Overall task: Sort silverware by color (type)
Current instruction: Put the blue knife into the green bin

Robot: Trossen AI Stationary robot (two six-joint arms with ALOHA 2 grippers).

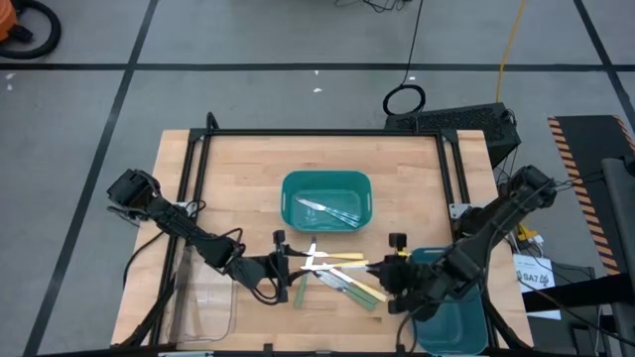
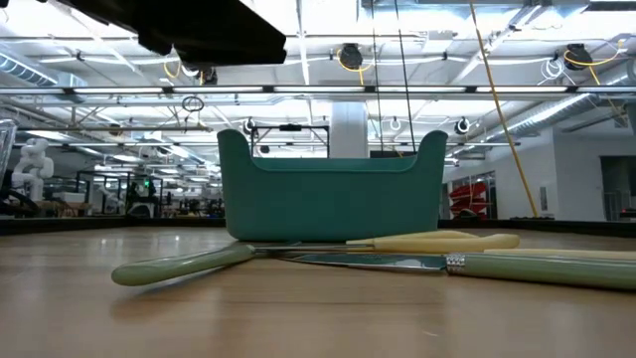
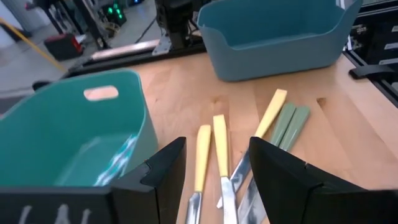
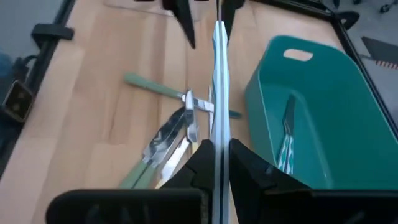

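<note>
Cutlery lies in a crossed pile [image 1: 337, 276] on the table's near middle: pale yellow handles [image 3: 211, 146], light green handles [image 3: 289, 124] and silver heads [image 4: 168, 134]. Two pieces [image 1: 329, 211] with teal-and-white striped handles lie in the green bin [image 1: 325, 178]. My left gripper [image 3: 214, 180] is open, its fingers straddling the yellow-handled pieces from the pile's left without touching them. My right gripper [image 4: 217, 152] is at the pile's right side, shut on a teal-and-white handled piece [image 4: 219, 68]. My right gripper pinches the teal-and-white handled piece between its two fingers at one end [image 4: 217, 140]. The fingers come from the table's right, along the piece. It juts straight out ahead of the fingers toward my left gripper, seen edge-on above the pile. Which end is held is hidden.
The green bin [image 4: 311, 81] stands just beyond the pile, toward the far edge. A blue bin [image 1: 456, 322] sits at the near right under my right arm. A clear tray [image 1: 203, 297] lies at the near left. A black frame [image 1: 322, 132] borders the table.
</note>
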